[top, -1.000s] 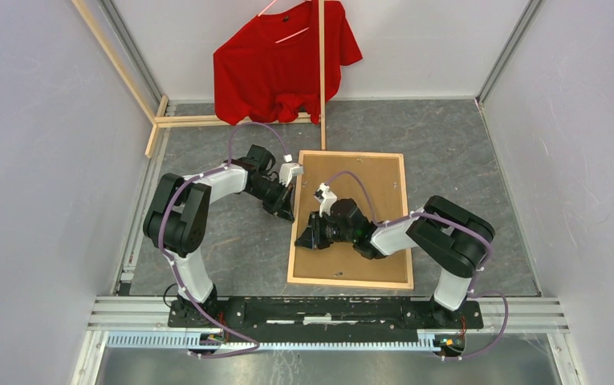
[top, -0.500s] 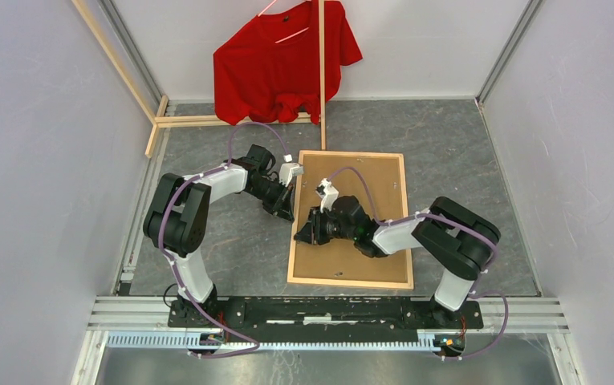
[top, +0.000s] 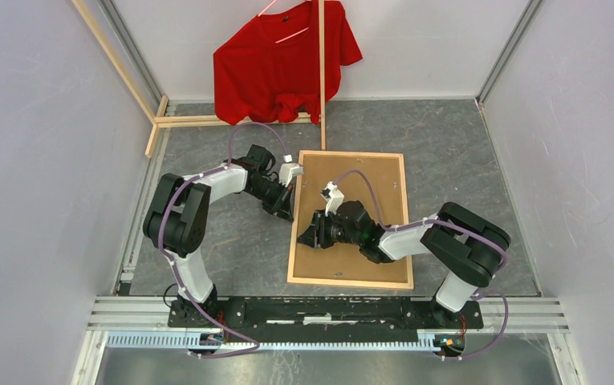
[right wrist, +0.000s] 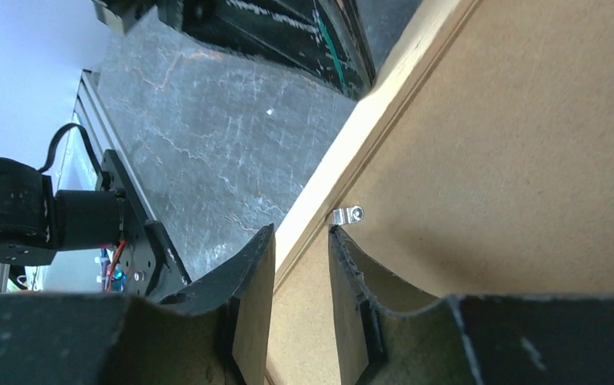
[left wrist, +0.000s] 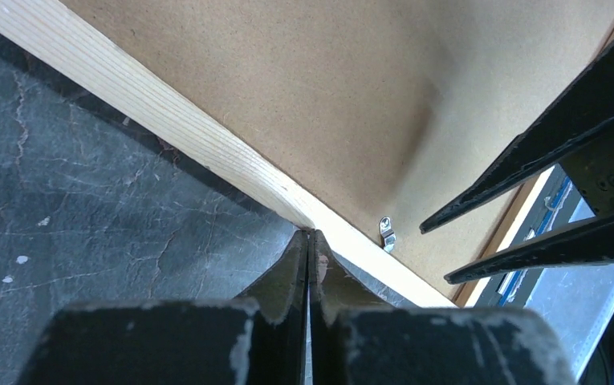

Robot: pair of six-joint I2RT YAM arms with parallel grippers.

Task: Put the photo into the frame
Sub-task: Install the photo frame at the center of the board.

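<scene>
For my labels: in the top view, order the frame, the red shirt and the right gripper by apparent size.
1-2. frame and red shirt: nearly alike, shirt cropped at top, unsure.
3. right gripper: clearly smallest.

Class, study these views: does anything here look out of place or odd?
A red T-shirt hangs at the back wall, behind the face-down frame. It seems to have no part in framing. Loose slats also lie and lean at the back left.

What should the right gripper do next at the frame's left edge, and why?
Probably ease the right gripper forward until a fingertip meets the metal tab. Its open jaws are just inside one side of the frame, the tab lies just ahead over the backing board, and the shut left gripper rests against that side.
</scene>
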